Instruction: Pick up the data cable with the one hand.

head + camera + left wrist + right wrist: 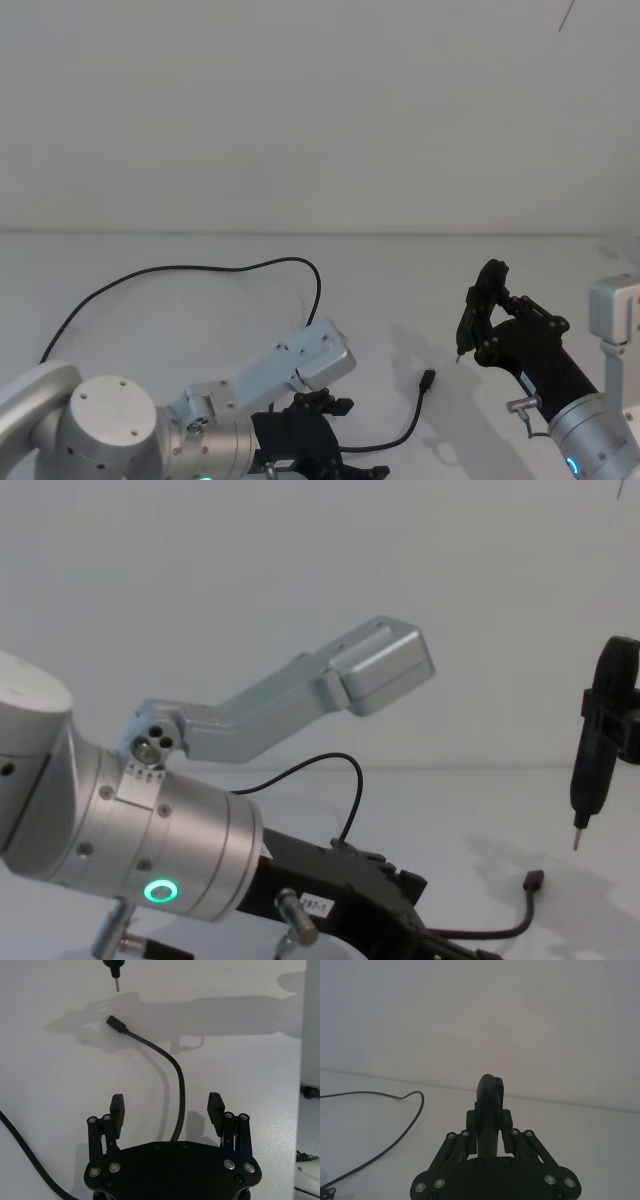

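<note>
While reaching forward along the near edge of the worktop (560, 270), holds the left gripper (166, 1105) low and spread wide, with nothing clamped. Straddles the data cable (177, 1075) with both fingers (117, 1107), the cord passing between them and on under the black body; cannot tell whether touching. Bends the left arm at a big silver joint by the near-left corner, with a green ring light (160, 890) glowing on the cylinder behind the gripper. Carries a white label (313, 907) on the black block, reading "297-1".

For the cable: small black plug (427, 380) flat on the worktop, ahead of the left gripper, toward the middle of the near edge. From there, a curve back under the gripper, then a long loop out across the middle of the worktop and round to the left edge.

Holds the right gripper (490, 1125) up over the near-right part of the worktop, squeezed tight around a black pen-shaped tool (600, 740). Points its thin metal tip downward, near the plug but above and apart from it.
</note>
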Robot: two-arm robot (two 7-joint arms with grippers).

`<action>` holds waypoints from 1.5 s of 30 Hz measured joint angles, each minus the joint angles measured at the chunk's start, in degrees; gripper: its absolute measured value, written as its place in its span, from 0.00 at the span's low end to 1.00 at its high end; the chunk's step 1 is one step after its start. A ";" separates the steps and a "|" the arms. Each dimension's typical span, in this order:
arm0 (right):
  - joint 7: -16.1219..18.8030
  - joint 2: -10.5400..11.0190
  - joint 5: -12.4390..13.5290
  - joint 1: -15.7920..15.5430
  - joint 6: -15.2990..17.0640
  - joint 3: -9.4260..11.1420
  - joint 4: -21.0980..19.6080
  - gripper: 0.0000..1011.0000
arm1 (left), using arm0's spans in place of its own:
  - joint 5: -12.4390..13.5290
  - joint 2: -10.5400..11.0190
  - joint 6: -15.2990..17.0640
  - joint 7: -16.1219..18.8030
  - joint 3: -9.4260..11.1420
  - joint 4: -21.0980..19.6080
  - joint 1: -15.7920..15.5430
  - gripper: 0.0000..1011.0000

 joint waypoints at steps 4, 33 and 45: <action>0.00 0.00 0.00 0.00 0.00 0.00 0.00 0.28 | 0.21 -0.46 0.24 0.52 0.05 0.42 0.05 0.94; 0.00 0.00 0.00 0.00 0.00 0.00 0.00 0.28 | 0.94 -2.10 1.08 2.28 0.24 1.84 0.20 0.12; 0.00 -0.01 0.00 0.00 0.00 0.02 0.00 0.28 | 1.38 -2.12 0.93 2.36 0.34 1.89 0.21 0.04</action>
